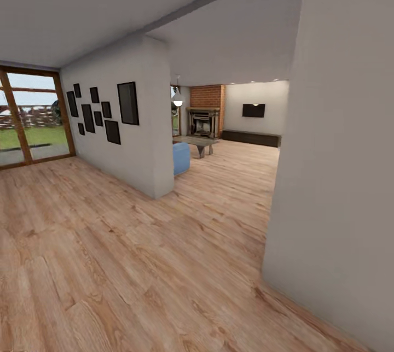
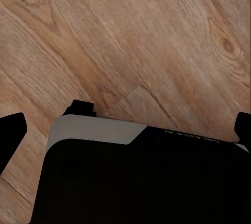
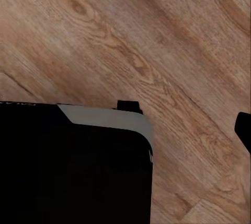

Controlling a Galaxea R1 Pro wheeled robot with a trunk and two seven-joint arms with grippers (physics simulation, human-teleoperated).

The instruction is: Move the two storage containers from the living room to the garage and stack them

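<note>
The living room (image 1: 230, 122) lies far ahead, with the brick fireplace (image 1: 205, 117) at its far end; no storage containers are identifiable yet. Expect rigid, light bins; grip opposite rims. Both end effectors are open here.

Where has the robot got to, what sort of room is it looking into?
Inside a home, in a hallway opening toward what looks like a living room: light wood-plank floor, a brick fireplace at the far end, a blue sofa end behind the partition wall hung with dark picture frames.
</note>
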